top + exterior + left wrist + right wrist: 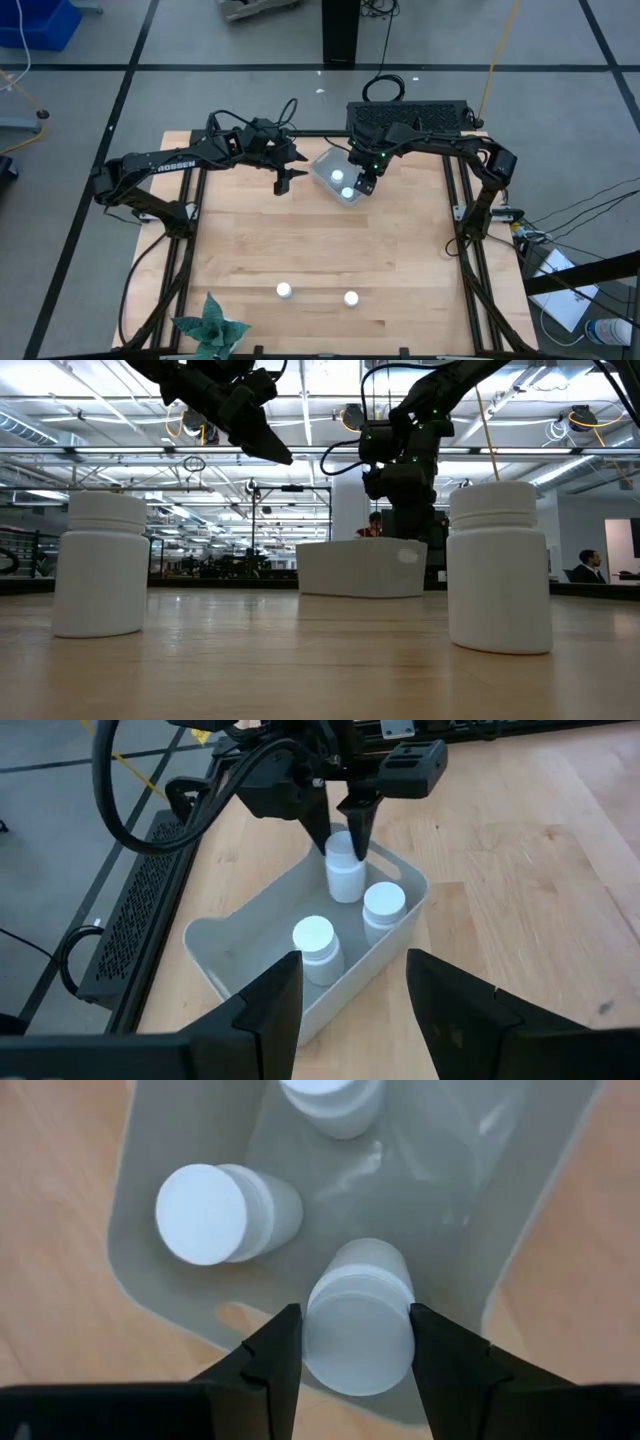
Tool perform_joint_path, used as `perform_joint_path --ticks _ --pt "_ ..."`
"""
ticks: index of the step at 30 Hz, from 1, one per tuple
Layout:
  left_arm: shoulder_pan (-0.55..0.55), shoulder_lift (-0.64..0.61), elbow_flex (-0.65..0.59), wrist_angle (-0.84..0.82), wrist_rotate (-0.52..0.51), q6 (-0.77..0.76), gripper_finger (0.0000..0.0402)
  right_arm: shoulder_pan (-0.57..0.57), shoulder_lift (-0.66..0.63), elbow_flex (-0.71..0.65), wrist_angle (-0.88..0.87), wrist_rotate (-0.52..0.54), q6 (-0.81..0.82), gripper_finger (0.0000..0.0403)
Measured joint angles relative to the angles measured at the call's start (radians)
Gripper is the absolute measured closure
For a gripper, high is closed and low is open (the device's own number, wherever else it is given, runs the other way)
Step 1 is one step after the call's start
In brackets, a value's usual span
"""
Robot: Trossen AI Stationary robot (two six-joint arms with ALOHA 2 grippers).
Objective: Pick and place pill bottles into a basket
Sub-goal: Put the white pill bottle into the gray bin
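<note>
The light grey-blue basket (330,165) stands at the table's far middle; it also shows in the left wrist view (250,935). Two white pill bottles (315,948) (383,910) stand upright in it. My right gripper (364,186) reaches down into the basket, shut on a third bottle (345,875). My left gripper (282,182) hangs open and empty above the table just left of the basket. Two more bottles (284,290) (351,298) stand upright on the table near the front edge. My right gripper pinches the bottle's cap end (358,1330) between its two fingers (275,1345), one on each side. The fingers come from above, pointing down. The bottle is upright, its lower part inside the basket; whether it stands on the basket's floor I cannot tell.
A green star-shaped paper plant (210,325) sits at the near left corner. A black box (405,118) lies behind the basket at the far edge. In the low view the two loose bottles (100,565) (500,565) stand well in front of the basket (362,567). Bare wood lies between them and the basket.
</note>
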Motion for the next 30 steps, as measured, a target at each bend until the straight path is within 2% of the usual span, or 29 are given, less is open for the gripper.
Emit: perform_joint_path --ticks 26,30 --pt "0.0 0.0 0.0 0.0 0.0 -0.001 0.0218 0.002 0.0 0.0 0.046 -0.002 0.04 0.0258" --pt "0.0 0.0 0.0 0.0 0.0 -0.001 0.0218 0.014 0.0 0.0 0.075 0.0 0.04 0.0248"
